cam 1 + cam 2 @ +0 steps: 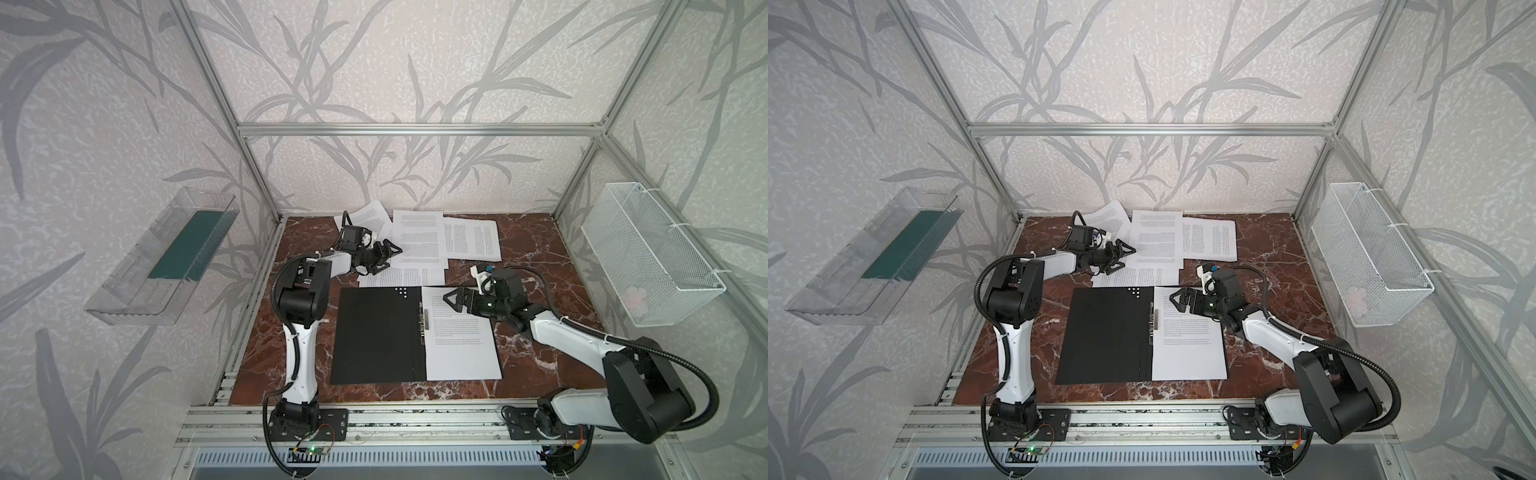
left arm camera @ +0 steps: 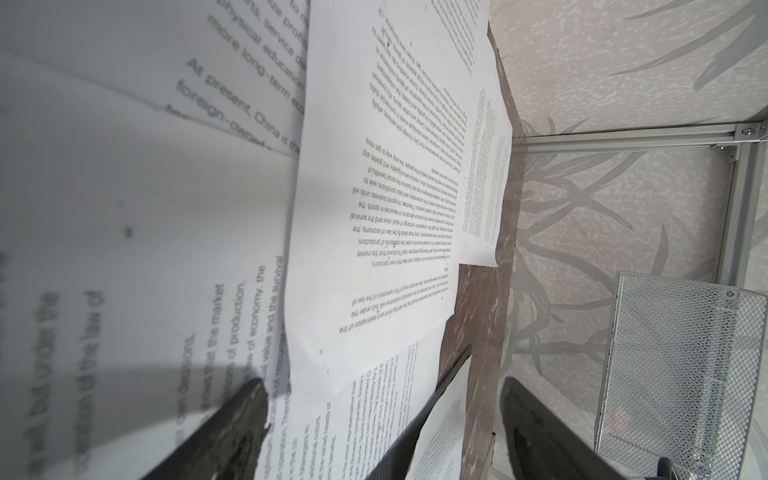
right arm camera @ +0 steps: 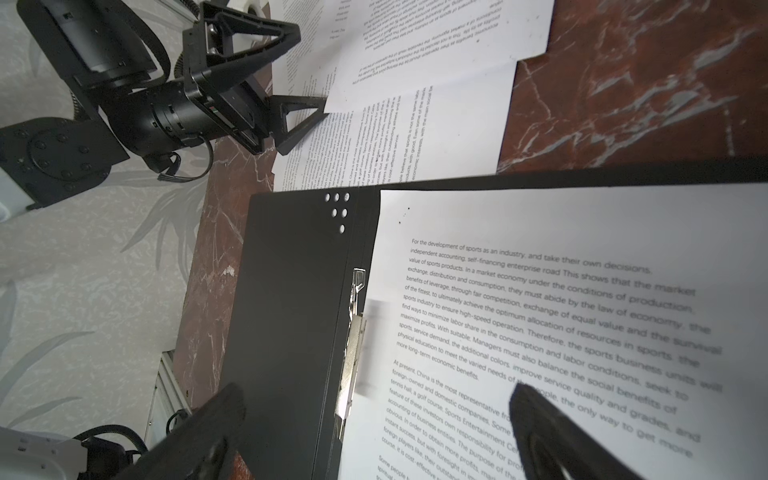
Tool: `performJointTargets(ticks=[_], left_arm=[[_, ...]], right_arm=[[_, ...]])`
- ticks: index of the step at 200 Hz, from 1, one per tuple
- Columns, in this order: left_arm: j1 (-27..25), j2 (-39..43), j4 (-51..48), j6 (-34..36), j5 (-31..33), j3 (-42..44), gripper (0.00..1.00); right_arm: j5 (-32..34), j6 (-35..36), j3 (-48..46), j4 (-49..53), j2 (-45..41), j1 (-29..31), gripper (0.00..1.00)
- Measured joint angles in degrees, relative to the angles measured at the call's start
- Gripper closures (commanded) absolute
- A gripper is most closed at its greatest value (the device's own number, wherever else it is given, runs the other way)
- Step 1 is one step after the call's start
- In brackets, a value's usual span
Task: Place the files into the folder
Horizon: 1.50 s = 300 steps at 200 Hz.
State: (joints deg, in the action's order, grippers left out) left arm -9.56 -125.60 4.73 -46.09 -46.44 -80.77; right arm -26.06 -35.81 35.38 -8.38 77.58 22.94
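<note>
A red-brown marbled tabletop (image 1: 540,249) fills the floor of a metal-framed cell with leaf-patterned walls. The folder (image 1: 374,332) lies open and flat in the middle with its black inside up, presumably so that sheets can simply be laid on it. One printed sheet (image 1: 461,345) already sits on its right half, its edge just beside the metal clip (image 1: 423,322) at the spine. The rest of the files (image 1: 415,237) lie in an overlapping spread behind the folder. The nearest one either touches the folder's far edge or is tucked under it; I cannot tell which.

The left pincer (image 1: 388,259) is low over that spread, behind the folder's far left corner. Its jaws are spread, with one finger down at the paper, and it holds nothing. To my eye it is placed to take another sheet. The right pincer (image 1: 451,299) hovers over the top of the filed sheet, jaws wide apart and empty, likely there to steady or square it.
</note>
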Motion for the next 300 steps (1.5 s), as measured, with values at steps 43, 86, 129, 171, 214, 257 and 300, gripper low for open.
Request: performJointTargets(ticks=[43, 86, 129, 171, 214, 257, 300], left_arm=[[0.0, 0.61, -0.09, -0.02, -0.13, 0.39, 0.12], [-0.02, 0.55, 1.38, -1.62, -0.48, 0.39, 0.14], [-0.26, -1.22, 5.11, -4.44, -1.31, 0.39, 0.15], [-0.52, -1.77, 5.75, -5.14, -1.31, 0.37, 0.15], [-0.81, -2.01, 6.8, -6.03, -1.05, 0.35, 0.16], [-2.19, -2.86, 9.33, -8.11, -1.18, 0.15, 0.16], [-3.72, -5.77, 14.51, -12.02, -2.78, -1.77, 0.16]], right_arm=[[-0.31, -0.09, 0.0, -0.63, 0.31, 0.0, 0.01], [-0.61, -0.17, 0.0, -0.81, 0.87, 0.0, 0.01], [-0.96, -0.2, 0.0, -0.85, 1.36, 0.0, 0.01], [-1.01, -0.2, 0.0, -0.85, 1.36, 0.0, 0.01], [-1.03, -0.2, 0.0, -0.83, 1.36, 0.0, 0.01], [-1.03, -1.07, 0.0, -0.83, 1.36, 0.0, 0.01], [-0.92, -1.25, 0.02, -0.7, 1.36, 0.0, 0.01]])
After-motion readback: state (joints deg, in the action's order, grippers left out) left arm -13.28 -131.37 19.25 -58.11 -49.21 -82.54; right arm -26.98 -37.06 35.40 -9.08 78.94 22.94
